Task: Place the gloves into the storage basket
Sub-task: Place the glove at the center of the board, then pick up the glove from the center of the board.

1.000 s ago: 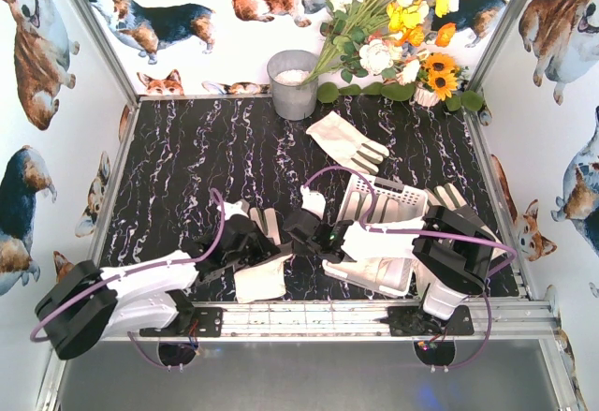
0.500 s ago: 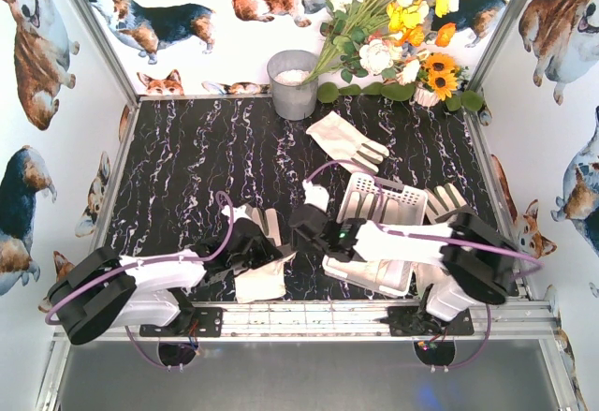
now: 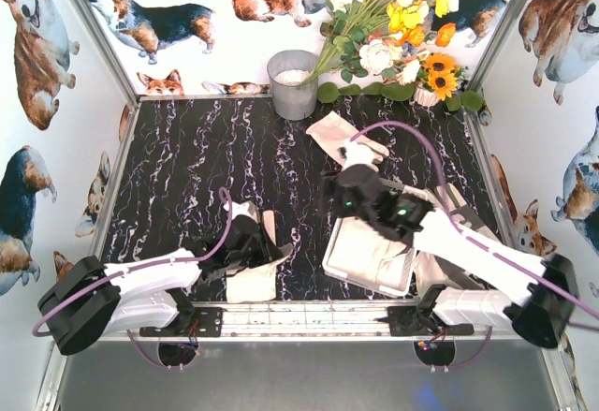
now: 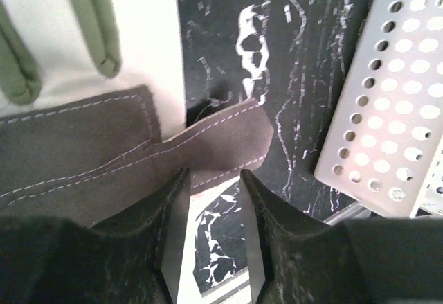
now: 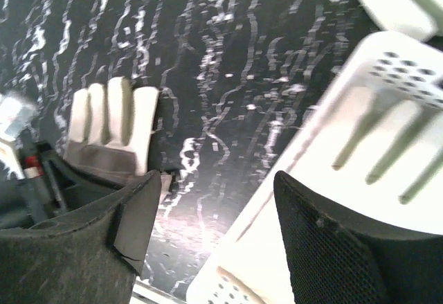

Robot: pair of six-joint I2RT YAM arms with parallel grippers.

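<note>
One glove lies palm up near the front edge, and my left gripper hovers over it. In the left wrist view the jaws stand slightly open. The table shows between them, and the glove's grey-brown thumb patch lies just past the tips. My right gripper hangs open by the far left corner of the storage basket. Nothing is between its fingers. A glove lies flat inside the basket. A third glove lies at the back.
A grey metal bucket and a bunch of artificial flowers stand against the back wall. Another glove shows partly behind my right arm, right of the basket. The basket's perforated corner lies close on the right of my left gripper.
My right gripper has swung away from beside the left gripper toward the back, up over the basket's far left corner, and its jaws have opened wide. The left jaws have parted a little.
</note>
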